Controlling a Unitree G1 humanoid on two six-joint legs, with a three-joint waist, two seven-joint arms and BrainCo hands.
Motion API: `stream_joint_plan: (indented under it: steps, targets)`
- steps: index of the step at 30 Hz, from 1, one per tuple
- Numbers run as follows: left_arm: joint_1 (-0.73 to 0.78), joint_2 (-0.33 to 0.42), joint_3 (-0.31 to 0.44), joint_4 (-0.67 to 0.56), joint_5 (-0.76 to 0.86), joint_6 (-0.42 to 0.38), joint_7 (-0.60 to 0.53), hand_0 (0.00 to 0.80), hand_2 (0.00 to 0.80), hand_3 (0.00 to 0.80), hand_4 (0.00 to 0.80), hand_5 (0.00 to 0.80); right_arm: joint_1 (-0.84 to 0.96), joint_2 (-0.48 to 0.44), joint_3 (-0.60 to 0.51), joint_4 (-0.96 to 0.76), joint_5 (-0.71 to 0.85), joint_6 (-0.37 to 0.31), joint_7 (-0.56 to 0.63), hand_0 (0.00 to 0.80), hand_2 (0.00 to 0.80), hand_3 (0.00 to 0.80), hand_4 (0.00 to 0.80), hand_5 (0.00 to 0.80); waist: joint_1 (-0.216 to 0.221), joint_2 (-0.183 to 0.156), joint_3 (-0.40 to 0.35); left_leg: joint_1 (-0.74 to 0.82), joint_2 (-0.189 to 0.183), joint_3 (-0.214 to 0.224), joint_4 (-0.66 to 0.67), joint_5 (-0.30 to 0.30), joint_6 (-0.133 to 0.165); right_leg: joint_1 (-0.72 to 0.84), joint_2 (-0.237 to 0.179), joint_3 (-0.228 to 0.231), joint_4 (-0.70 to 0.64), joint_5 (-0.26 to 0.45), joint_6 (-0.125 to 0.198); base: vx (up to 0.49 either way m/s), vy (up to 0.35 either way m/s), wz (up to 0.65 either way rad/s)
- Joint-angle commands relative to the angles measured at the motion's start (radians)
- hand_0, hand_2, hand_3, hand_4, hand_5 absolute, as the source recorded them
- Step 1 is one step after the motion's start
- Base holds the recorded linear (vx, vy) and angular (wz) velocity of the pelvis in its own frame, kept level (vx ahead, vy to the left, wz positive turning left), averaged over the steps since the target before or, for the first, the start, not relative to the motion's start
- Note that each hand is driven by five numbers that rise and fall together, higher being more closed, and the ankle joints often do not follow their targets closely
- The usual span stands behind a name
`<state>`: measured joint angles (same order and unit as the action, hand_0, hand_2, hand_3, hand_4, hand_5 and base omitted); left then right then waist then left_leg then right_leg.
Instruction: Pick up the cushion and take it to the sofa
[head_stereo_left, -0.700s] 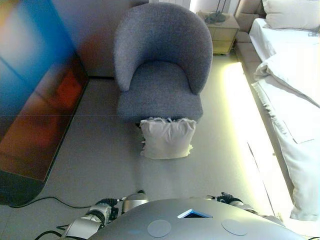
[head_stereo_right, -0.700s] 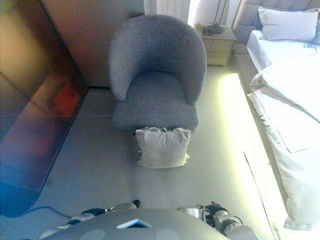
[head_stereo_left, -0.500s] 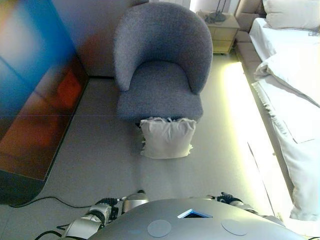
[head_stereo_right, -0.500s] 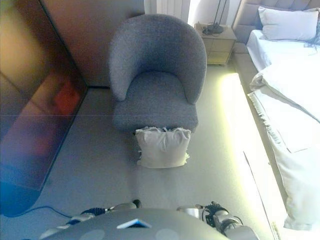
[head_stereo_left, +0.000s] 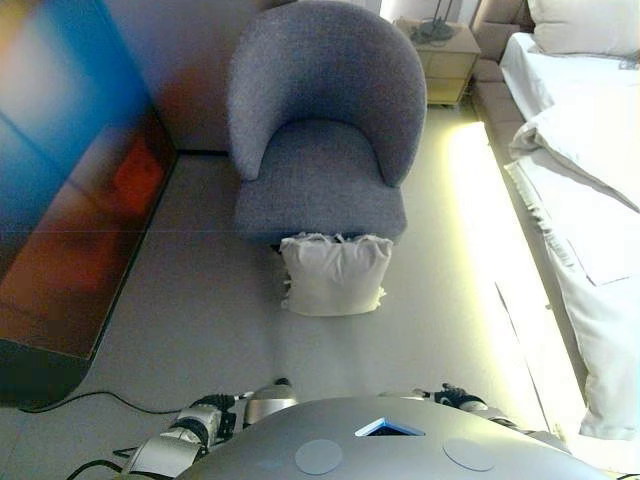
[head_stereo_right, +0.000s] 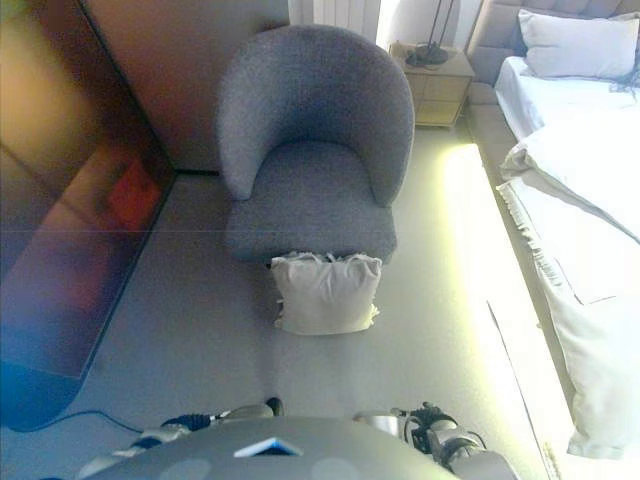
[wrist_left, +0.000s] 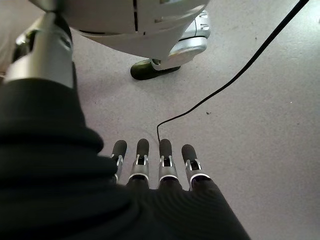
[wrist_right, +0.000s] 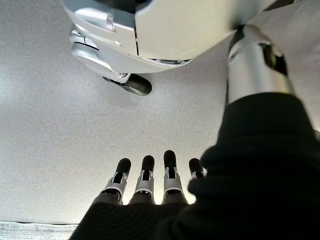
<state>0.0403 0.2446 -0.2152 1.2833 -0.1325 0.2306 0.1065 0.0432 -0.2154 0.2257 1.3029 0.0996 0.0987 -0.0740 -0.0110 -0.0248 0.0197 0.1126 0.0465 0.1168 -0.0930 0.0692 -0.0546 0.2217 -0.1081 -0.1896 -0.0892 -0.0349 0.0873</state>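
Note:
A cream cushion (head_stereo_left: 334, 275) with frilled edges stands on the grey floor, leaning against the front of a grey tub armchair (head_stereo_left: 322, 130); it also shows in the right eye view (head_stereo_right: 326, 292). My left hand (wrist_left: 150, 162) hangs low at my side with straight fingers over bare floor, holding nothing. My right hand (wrist_right: 147, 182) hangs the same way, fingers straight and empty. Both hands are far short of the cushion.
A dark glossy panel (head_stereo_left: 70, 190) runs along the left. A bed with white bedding (head_stereo_left: 590, 190) lies on the right, a lit strip along its base. A small nightstand (head_stereo_left: 448, 62) stands behind the armchair.
The view has shifted slightly, so the armchair and cushion sit a touch higher. Nothing else has moved.

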Motion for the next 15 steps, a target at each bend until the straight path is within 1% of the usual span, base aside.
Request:
stream_joint_plan:
  steps: [1, 8, 10, 11, 12, 14, 15]
  targets:
    - [-0.079, -0.027, -0.034, 0.064, 0.021, 0.015, -0.017, 0.000, 0.000, 0.000, 0.000, 0.000, -0.071, -0.012, 0.017, 0.027, -0.010, -0.017, -0.002, 0.000, 0.000, 0.000, 0.000, 0.000, 0.013, -0.009, 0.032, 0.050, -0.051, -0.001, 0.006, -0.138, 0.045, -0.066, 0.026, 0.002, 0.018, 0.026, 0.001, 0.005, -0.086, 0.00]
    - [-0.077, -0.024, -0.025, 0.062, 0.011, 0.003, 0.002, 0.000, 0.000, 0.000, 0.000, 0.000, -0.074, -0.010, 0.022, 0.024, -0.012, -0.011, -0.008, 0.000, 0.000, 0.000, 0.000, 0.000, 0.010, -0.013, 0.039, 0.061, -0.029, 0.006, 0.014, -0.132, 0.035, -0.066, 0.046, 0.017, 0.022, 0.018, -0.012, 0.009, -0.092, 0.00]
    - [-0.077, -0.026, -0.014, 0.063, -0.001, -0.025, 0.019, 0.000, 0.000, 0.000, 0.000, 0.000, -0.086, -0.013, 0.026, 0.022, -0.014, -0.007, -0.003, 0.000, 0.000, 0.000, 0.000, 0.000, 0.015, -0.030, 0.058, 0.028, -0.009, 0.015, 0.124, -0.146, 0.024, -0.079, 0.036, 0.017, 0.049, 0.022, -0.026, -0.028, -0.154, 0.00]
    - [-0.080, -0.027, -0.007, 0.061, -0.004, -0.044, 0.028, 0.000, 0.000, 0.000, 0.000, 0.000, -0.095, -0.016, 0.029, 0.018, -0.014, -0.002, 0.000, 0.000, 0.000, 0.000, 0.000, 0.000, 0.018, -0.047, 0.074, -0.008, -0.002, 0.022, 0.219, -0.171, 0.024, -0.092, 0.025, 0.016, 0.069, 0.023, -0.036, -0.063, -0.143, -0.03]
    - [-0.083, -0.028, -0.003, 0.059, -0.001, -0.052, 0.033, 0.000, 0.000, 0.000, 0.000, 0.000, -0.101, -0.018, 0.031, 0.014, -0.014, 0.003, -0.001, 0.000, 0.000, 0.000, 0.000, 0.000, 0.020, -0.055, 0.084, -0.034, 0.005, 0.029, 0.276, -0.182, 0.026, -0.101, 0.020, 0.013, 0.079, 0.022, -0.044, -0.074, -0.145, -0.03]
    - [-0.089, -0.029, 0.005, 0.057, -0.016, -0.081, 0.037, 0.000, 0.000, 0.000, 0.000, 0.000, -0.114, -0.027, 0.041, 0.000, -0.008, 0.022, -0.002, 0.000, 0.000, 0.000, 0.000, 0.000, 0.027, -0.075, 0.114, -0.120, 0.027, 0.025, 0.453, -0.146, 0.031, -0.117, 0.012, 0.021, 0.101, 0.024, -0.070, -0.064, -0.170, -0.01]
    - [-0.090, -0.031, 0.012, 0.056, -0.045, -0.096, 0.038, 0.000, 0.000, 0.000, 0.000, 0.000, -0.122, -0.036, 0.047, -0.005, -0.002, 0.032, 0.001, 0.000, 0.000, 0.000, 0.000, 0.000, 0.033, -0.079, 0.134, -0.172, 0.036, 0.021, 0.539, -0.138, 0.040, -0.121, 0.012, 0.035, 0.115, 0.025, -0.080, -0.029, -0.165, -0.04]
